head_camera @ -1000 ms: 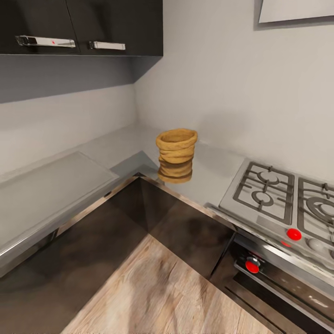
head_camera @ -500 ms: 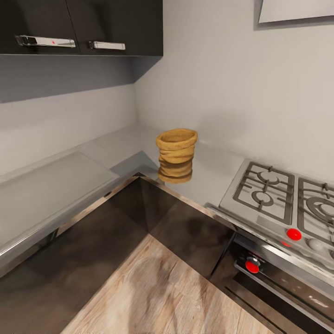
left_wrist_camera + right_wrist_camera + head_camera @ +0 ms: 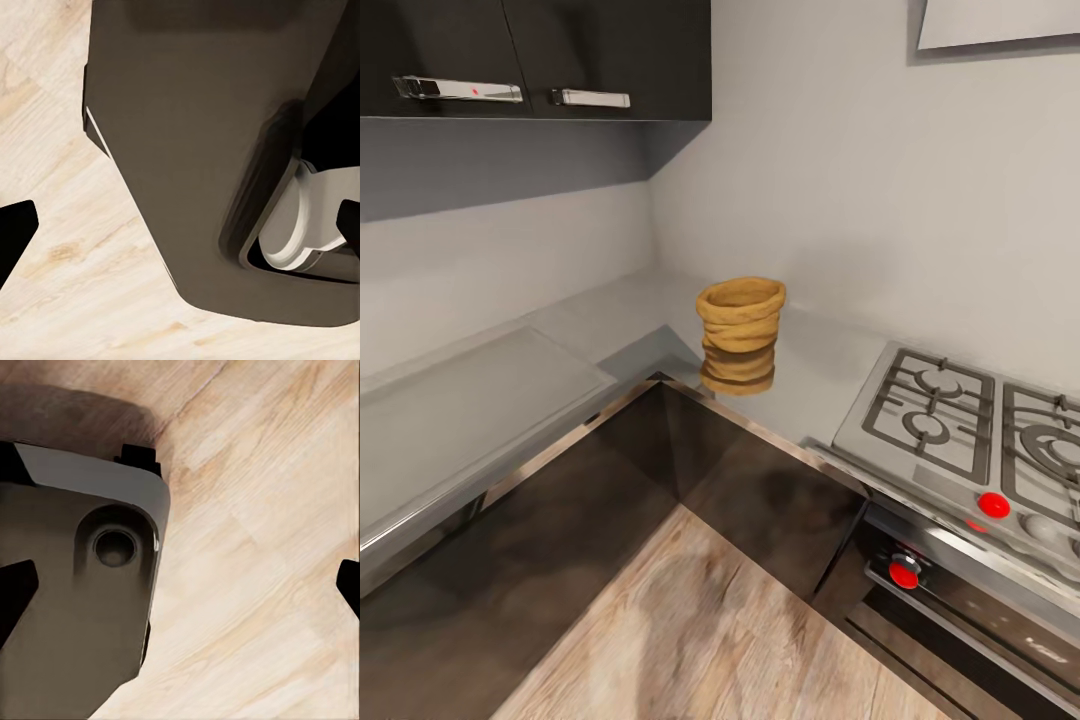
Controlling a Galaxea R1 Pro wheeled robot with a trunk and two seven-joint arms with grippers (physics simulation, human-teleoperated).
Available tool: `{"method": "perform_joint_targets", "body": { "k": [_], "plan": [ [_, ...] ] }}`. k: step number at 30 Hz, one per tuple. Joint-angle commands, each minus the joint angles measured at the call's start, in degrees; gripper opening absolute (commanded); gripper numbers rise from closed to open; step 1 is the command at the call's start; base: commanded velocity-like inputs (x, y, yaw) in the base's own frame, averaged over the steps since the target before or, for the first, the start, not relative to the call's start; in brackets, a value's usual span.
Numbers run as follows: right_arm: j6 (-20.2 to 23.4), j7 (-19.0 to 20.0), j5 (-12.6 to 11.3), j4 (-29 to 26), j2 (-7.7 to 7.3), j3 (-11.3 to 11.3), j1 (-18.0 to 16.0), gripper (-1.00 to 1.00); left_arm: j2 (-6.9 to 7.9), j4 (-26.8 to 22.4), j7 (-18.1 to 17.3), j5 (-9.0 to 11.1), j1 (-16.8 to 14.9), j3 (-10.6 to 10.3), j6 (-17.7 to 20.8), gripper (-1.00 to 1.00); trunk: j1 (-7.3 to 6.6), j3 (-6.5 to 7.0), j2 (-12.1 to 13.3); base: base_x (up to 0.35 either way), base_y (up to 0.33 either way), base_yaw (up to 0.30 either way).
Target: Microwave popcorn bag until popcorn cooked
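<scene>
Popcorn bag [image 3: 740, 334], a mustard-yellow soft sack with ringed folds and a wide rolled rim, stands upright in the inner corner of the smooth pale grey surface [image 3: 480, 400], near its front edge. A steel gas hob [image 3: 970, 430] with red knobs lies well apart on the bag's right, and glossy dark cabinets [image 3: 540, 55] hang above. Both my wrist cameras look down at pale wood floor [image 3: 262, 547] and my dark base. My left end effector [image 3: 180, 232] and my right end effector [image 3: 180, 592] each hold their black fingertips wide apart, gripping nothing.
</scene>
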Motion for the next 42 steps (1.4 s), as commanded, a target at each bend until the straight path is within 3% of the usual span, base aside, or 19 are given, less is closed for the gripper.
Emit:
{"method": "perform_joint_targets", "body": {
  "k": [1, 4, 9, 11, 12, 14, 15, 18, 22, 25, 27, 35, 38, 40, 41, 42],
  "plan": [
    [2.15, 0.35, 0.35, -2.28, 0.21, 0.73, 0.00, 1.00, -0.01, -0.05, 0.00, 0.33, 0.03, 0.07, -0.10, 1.00, 0.00, -0.04, -0.03, 0.000, 0.000, 0.000],
    [10.21, 1.70, 0.13, -12.18, 1.20, 5.40, -0.04, 1.00, -0.02, -0.05, 0.01, 0.33, 0.01, 0.07, -0.11, 1.00, 0.00, -0.04, -0.03, 0.000, 0.000, 0.000],
    [24.38, 3.32, 0.19, -29.76, 6.53, 10.39, -0.20, 1.00, -0.02, -0.05, 0.00, 0.33, 0.02, 0.07, -0.11, 1.00, 0.00, -0.04, -0.03, 0.000, 0.000, 0.000],
    [28.12, 3.39, 0.19, -34.79, 7.73, 12.80, -0.58, 1.00, -0.02, -0.05, 0.00, 0.33, 0.01, 0.07, -0.10, 1.00, 0.00, -0.04, -0.03, 0.000, 0.000, 0.000],
    [31.31, 3.39, 0.19, -38.89, 8.30, 15.15, -1.72, 1.00, -0.02, -0.05, 0.00, 0.33, 0.01, 0.07, -0.09, 1.00, 0.00, -0.04, -0.03, 0.000, 0.000, 0.000],
    [33.57, 3.36, 0.19, -41.19, 8.64, 16.30, -3.75, 1.00, -0.02, -0.05, 0.00, 0.33, 0.03, 0.07, -0.09, 1.00, 0.00, -0.04, -0.03, 0.000, 0.000, 0.000],
    [35.69, 3.36, -0.06, -42.24, 8.64, 16.78, -7.16, 1.00, -0.02, -0.05, 0.00, 0.33, 0.04, 0.03, -0.07, 1.00, 0.00, -0.04, -0.03, 0.000, 0.000, 0.000],
    [36.84, 3.35, -0.35, -42.91, 8.64, 16.98, -15.96, 1.00, -0.02, -0.05, 0.01, 0.32, 0.01, 0.02, -0.09, 1.00, 0.00, -0.04, -0.03, 0.000, 0.000, 0.000],
    [36.84, 3.27, -0.57, -43.10, 8.64, 16.98, -24.60, 1.00, -0.02, -0.05, 0.07, 0.29, 0.03, 0.06, -0.11, 1.00, 0.00, -0.04, -0.03, 0.000, 0.000, 0.000],
    [36.84, 3.22, -1.60, -43.14, 8.64, 16.94, -28.65, 1.00, -0.02, -0.05, 0.08, 0.28, 0.00, 0.07, -0.09, 1.00, 0.00, -0.04, -0.03, 0.000, 0.000, 0.000],
    [36.84, 3.11, -3.28, -43.06, 8.64, 16.90, -34.90, 1.00, -0.02, -0.05, 0.09, 0.25, 0.02, 0.07, -0.06, 1.00, 0.00, -0.04, -0.03, 0.000, 0.000, 0.000],
    [36.84, 3.04, -3.56, -42.94, 8.64, 16.21, -46.92, 1.00, -0.02, -0.05, 0.09, 0.27, 0.02, 0.07, -0.11, 1.00, 0.00, -0.04, -0.03, 0.000, 0.000, 0.000],
    [36.84, 2.59, -3.43, -39.19, 8.64, 13.05, -52.97, 1.00, -0.02, -0.05, 0.02, 0.26, -0.01, 0.04, -0.12, 1.00, 0.00, -0.04, -0.03, 0.000, 0.000, 0.000],
    [36.84, 2.25, -3.38, -36.65, 8.64, 10.71, -55.20, 1.00, -0.02, -0.05, 0.01, 0.25, 0.01, 0.02, -0.12, 1.00, 0.00, -0.04, -0.03, 0.000, 0.000, 0.000],
    [36.84, 1.65, -3.32, -34.09, 8.64, 8.61, -57.23, 1.00, -0.02, -0.05, 0.00, 0.24, 0.03, 0.00, -0.09, 1.00, 0.00, -0.04, -0.03, 0.000, 0.000, 0.000],
    [36.84, -0.99, -3.22, -27.49, 8.64, 5.81, -62.08, 1.00, -0.02, -0.05, 0.00, 0.24, 0.02, -0.01, -0.06, 1.00, 0.00, -0.04, -0.03, 0.000, 0.000, 0.000]
  ]
}}
